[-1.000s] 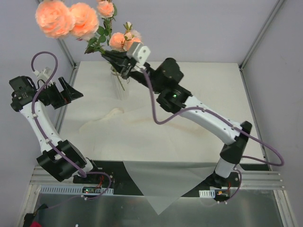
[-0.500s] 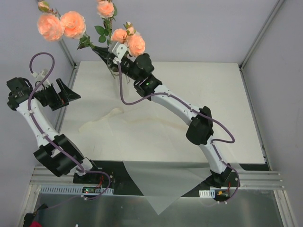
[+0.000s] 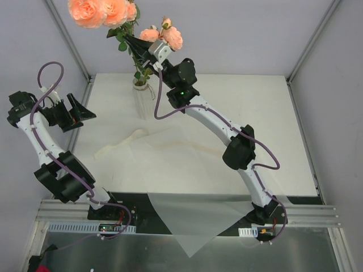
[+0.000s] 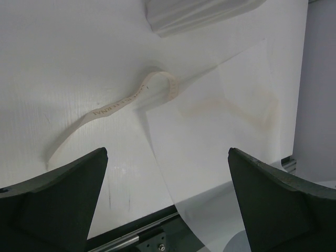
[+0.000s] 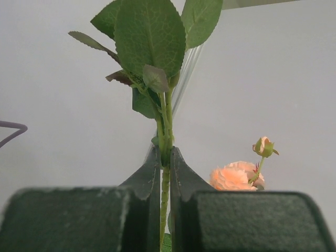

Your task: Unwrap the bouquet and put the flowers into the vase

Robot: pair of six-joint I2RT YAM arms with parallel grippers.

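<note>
Flowers (image 3: 108, 11) swung back over the vase (image 3: 144, 102), stems (image 3: 139, 73) now at its mouth (insertion looks close), right gripper (image 3: 136, 45) pinching them, left gripper (image 3: 85, 113) wide apart.

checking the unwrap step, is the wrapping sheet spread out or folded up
Spread out: the wrapping sheet lies flat on the table, overhanging its near edge, wrapping nothing.
</note>
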